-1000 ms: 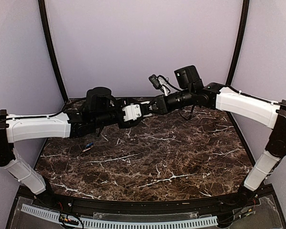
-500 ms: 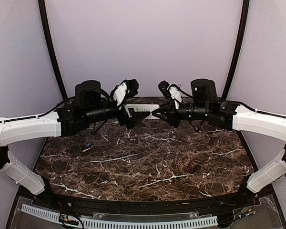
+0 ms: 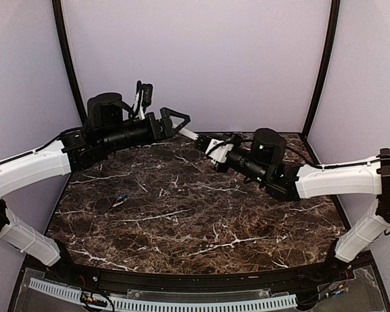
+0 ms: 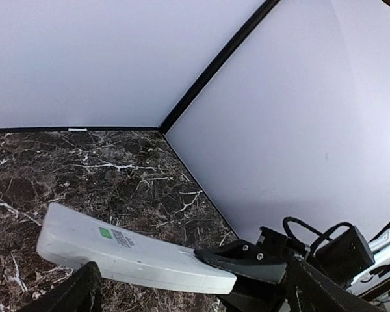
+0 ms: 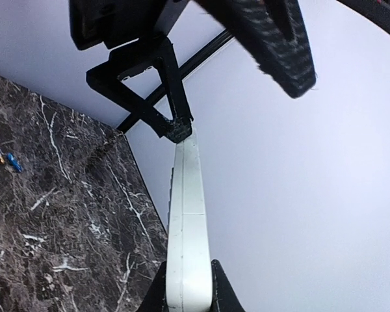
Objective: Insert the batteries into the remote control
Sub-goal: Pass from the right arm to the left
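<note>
Top external view: the left gripper (image 3: 174, 122) is raised near the back of the marble tabletop (image 3: 201, 214), left of centre, with its jaws spread wide and nothing gripped between them. The right gripper (image 3: 211, 144) reaches in from the right and pinches one end of the white remote control (image 3: 190, 134). The remote's free end points at the left gripper and ends just beside its lower finger. The batteries (image 3: 120, 199) lie together on the tabletop towards the left, well apart from both grippers and from the remote.

Left wrist view: the remote control (image 4: 130, 250) hangs slantwise above the tabletop (image 4: 84, 169). It shows a plain white face with a small green label. The right gripper (image 4: 242, 258) grips its right-hand end with a black finger laid over it. The left gripper's own fingers (image 4: 84, 292) stand far apart at the bottom corners, with the remote above and between them, untouched.

Right wrist view: the right gripper (image 5: 187, 292) is clamped on the near end of the remote control (image 5: 187, 214), seen edge-on and running straight away from the camera. The remote's far end meets the tip of one of the left gripper's fingers (image 5: 166, 91); whether the two touch cannot be told. The other finger is well off to the upper right. The batteries (image 5: 6, 156) lie far off at the left on the tabletop (image 5: 52, 227). One shows blue and one shows an orange end.
</note>
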`<state>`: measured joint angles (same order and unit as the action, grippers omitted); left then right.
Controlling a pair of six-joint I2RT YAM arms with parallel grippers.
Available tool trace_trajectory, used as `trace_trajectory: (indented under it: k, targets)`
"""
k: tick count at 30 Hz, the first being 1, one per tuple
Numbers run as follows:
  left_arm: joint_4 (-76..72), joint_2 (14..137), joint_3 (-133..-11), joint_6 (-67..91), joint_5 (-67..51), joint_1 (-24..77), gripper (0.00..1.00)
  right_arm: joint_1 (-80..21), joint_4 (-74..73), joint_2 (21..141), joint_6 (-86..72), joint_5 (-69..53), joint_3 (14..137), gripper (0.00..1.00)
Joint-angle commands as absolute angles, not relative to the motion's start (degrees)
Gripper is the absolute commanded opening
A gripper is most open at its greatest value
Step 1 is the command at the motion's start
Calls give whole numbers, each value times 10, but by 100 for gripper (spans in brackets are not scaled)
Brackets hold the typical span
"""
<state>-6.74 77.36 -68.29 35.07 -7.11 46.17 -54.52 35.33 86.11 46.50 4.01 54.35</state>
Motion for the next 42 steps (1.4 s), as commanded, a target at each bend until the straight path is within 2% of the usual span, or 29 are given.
trace_trajectory:
  k: [1,6,11,15,17,18,20,26,28,31,35,36,39,42]
  targets:
    - [-54,762,-664,460,-77,444,98,-565,502,877,585,89,532,0]
    - [-81,789,-651,490,-103,432,98,-591,524,901,640,101,536,0]
    - [-103,810,-642,515,-115,420,92,-618,550,925,685,136,541,0]
    - [-130,815,-637,520,-118,419,76,-627,553,936,694,136,540,0]
    - [-140,818,-638,523,-129,419,62,-628,555,940,693,142,543,0]
    - [-144,819,-638,526,-137,419,51,-629,557,942,693,148,544,0]
    - [-158,820,-634,530,-150,419,36,-629,562,944,695,151,545,0]
    - [-195,819,-625,531,-177,419,4,-630,573,955,700,168,551,0]
    - [-202,814,-622,528,-182,419,0,-631,578,956,701,171,551,0]
    - [-213,809,-616,522,-183,419,0,-631,599,961,703,182,551,2]
    - [-225,795,-613,495,-175,419,0,-638,599,968,699,227,560,70]
    - [-231,787,-613,479,-172,419,0,-640,597,967,691,240,560,80]
    - [-252,767,-607,440,-154,419,0,-643,551,941,624,259,551,96]
    - [-295,742,-587,397,-135,419,0,-641,371,873,474,207,560,99]
